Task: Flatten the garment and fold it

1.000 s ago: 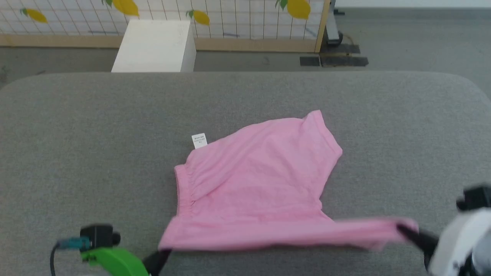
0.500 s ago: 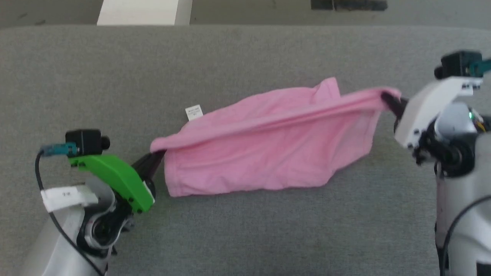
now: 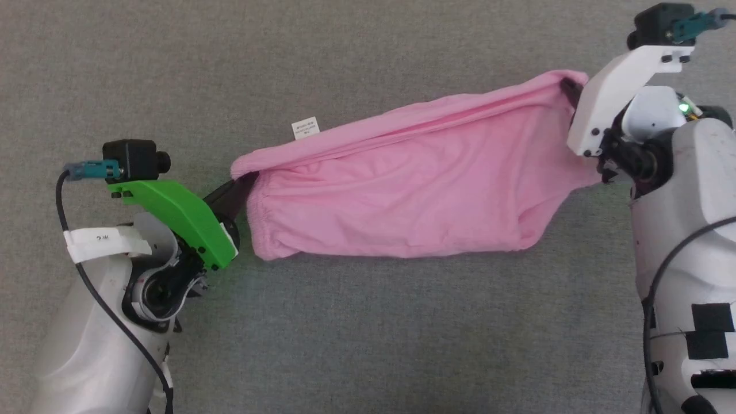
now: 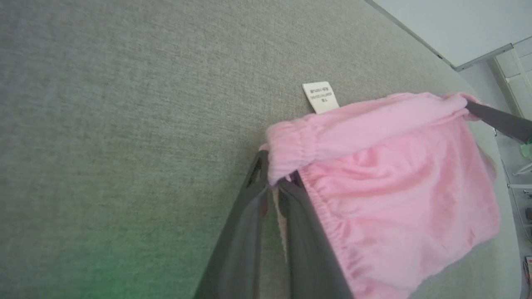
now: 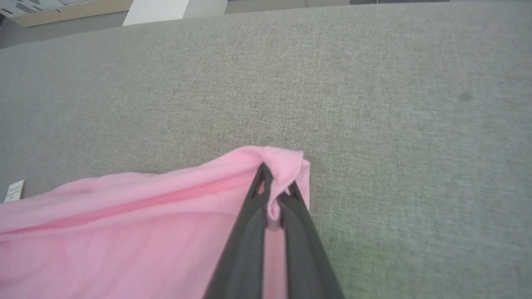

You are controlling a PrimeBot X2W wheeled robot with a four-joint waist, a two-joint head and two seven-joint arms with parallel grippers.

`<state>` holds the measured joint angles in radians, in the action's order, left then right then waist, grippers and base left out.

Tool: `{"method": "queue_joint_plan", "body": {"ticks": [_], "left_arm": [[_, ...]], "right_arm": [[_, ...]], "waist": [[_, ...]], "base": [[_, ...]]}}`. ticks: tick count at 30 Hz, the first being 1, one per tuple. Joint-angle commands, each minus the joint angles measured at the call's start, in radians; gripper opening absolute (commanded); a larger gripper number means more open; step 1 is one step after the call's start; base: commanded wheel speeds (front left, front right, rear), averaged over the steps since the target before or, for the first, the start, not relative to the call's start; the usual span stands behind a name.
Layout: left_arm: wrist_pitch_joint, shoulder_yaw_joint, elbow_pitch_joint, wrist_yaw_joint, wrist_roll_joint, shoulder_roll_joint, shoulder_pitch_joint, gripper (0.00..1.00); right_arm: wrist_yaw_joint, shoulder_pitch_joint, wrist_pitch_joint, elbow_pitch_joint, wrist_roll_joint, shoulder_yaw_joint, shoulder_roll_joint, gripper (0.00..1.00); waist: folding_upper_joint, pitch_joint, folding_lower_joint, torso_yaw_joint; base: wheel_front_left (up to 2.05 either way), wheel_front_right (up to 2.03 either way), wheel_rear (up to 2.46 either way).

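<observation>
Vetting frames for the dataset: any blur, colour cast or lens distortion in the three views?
Head view: sharp, evenly lit, faint shadow beside the garment. Left wrist view: green cast on the grey surface, left gripper jaws soft up close. Right wrist view: garment crisp, surface's far edge bows, faint green tint lower right.

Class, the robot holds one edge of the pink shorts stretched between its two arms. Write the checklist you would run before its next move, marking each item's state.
1. Left end effector shut on the garment's waistband corner: ok.
2. Right end effector shut on the opposite corner: ok.
3. Held edge taut between them: ok.
4. Lower layer smooth: not ok, creased.
5. Label tucked in: not ok, it sticks out.
6. Edges will align: cannot tell.
</observation>
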<state>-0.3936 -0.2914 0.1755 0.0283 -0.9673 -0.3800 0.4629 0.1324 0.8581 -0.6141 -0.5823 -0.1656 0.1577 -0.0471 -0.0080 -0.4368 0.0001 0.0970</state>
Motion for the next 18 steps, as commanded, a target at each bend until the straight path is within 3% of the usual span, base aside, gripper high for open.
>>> {"method": "queue_joint_plan", "body": {"ticks": [1, 2, 3, 4, 13, 18], "left_arm": [[-0.003, -0.005, 0.018, 0.007, -0.005, 0.004, 0.015, 0.00], [-0.002, -0.006, 0.025, 0.009, -0.005, 0.006, 0.018, 0.34], [-0.001, -0.007, 0.032, 0.012, -0.007, 0.009, 0.021, 0.99], [-0.002, -0.009, 0.036, 0.013, -0.009, 0.010, 0.021, 1.00], [0.036, 0.028, 0.004, -0.016, -0.006, -0.017, -0.031, 1.00], [0.198, 0.052, -0.077, -0.079, 0.130, -0.061, -0.123, 1.00]], "right_arm": [[-0.002, 0.016, 0.011, -0.028, 0.010, -0.006, -0.003, 0.00], [-0.002, 0.021, 0.016, -0.044, 0.008, -0.012, -0.003, 0.20], [-0.002, 0.026, 0.023, -0.062, 0.000, -0.018, -0.003, 0.65], [-0.002, 0.029, 0.030, -0.074, -0.006, -0.022, -0.003, 1.00], [-0.002, -0.016, 0.082, -0.062, -0.084, -0.057, -0.003, 1.00], [-0.002, -0.125, 0.087, 0.043, -0.071, -0.076, -0.027, 1.00]], "waist": [[0.0080, -0.015, -0.0001, 0.013], [0.0080, -0.015, -0.0001, 0.013], [0.0080, -0.012, -0.0001, 0.014], [0.0080, -0.008, -0.0001, 0.013], [0.0080, 0.114, -0.0001, 0.001], [0.0080, 0.204, -0.0001, -0.010]], "base": [[0.00, 0.00, 0.00], [0.00, 0.00, 0.00], [0.00, 0.00, 0.00], [0.00, 0.00, 0.00], [0.00, 0.00, 0.00], [0.00, 0.00, 0.00]]}}
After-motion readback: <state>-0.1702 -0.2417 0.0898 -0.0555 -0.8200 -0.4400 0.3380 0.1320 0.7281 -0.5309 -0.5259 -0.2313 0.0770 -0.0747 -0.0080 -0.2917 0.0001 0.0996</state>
